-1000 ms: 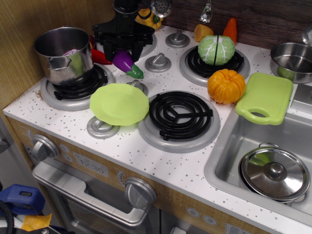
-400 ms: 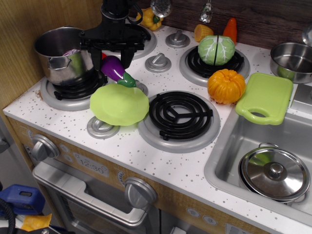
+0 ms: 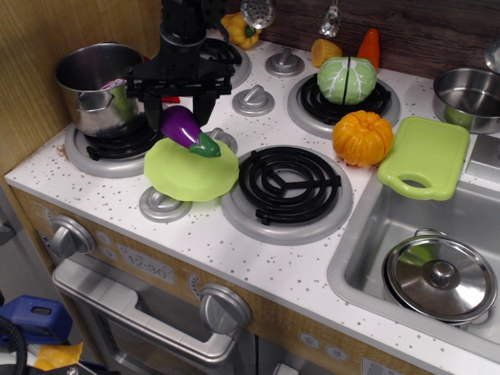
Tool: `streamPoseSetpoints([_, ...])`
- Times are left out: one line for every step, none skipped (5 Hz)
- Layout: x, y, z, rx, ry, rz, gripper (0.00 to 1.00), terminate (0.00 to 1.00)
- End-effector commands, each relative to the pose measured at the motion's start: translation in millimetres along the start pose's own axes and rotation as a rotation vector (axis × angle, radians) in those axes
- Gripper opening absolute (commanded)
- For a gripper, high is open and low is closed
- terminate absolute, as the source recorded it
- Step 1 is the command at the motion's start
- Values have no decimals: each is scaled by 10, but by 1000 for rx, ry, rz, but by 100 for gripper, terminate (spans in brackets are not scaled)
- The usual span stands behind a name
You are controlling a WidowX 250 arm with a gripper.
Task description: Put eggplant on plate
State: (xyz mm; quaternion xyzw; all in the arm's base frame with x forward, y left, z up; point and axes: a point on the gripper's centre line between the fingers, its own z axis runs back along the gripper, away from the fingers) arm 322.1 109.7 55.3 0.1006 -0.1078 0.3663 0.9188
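The purple eggplant [image 3: 184,127] with its green stem cap sits between the fingers of my black gripper [image 3: 180,116]. The gripper is shut on it. The eggplant hangs tilted over the back edge of the lime-green plate [image 3: 190,170], with its stem end pointing down to the right, very close to the plate's surface. I cannot tell whether the stem touches the plate. The plate lies on the stove top between the front left knob and the front burner.
A steel pot [image 3: 101,86] stands on the left burner right beside the gripper. Stove knobs [image 3: 252,100], a black front burner [image 3: 289,185], an orange pumpkin [image 3: 362,137], a cabbage [image 3: 347,80], a green cutting board [image 3: 426,156] and a sink with a lidded pot [image 3: 440,275] lie to the right.
The gripper has carried the eggplant forward and left from the back burner to just above the plate's back edge.
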Motion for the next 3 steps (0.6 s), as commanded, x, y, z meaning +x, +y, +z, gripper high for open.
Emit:
streamPoseSetpoints([41,-7,186,-39,-72,-9,100,0])
streamPoseSetpoints([41,-7,186,-39,-72,-9,100,0])
streamPoseSetpoints([41,-7,186,-39,-72,-9,100,100])
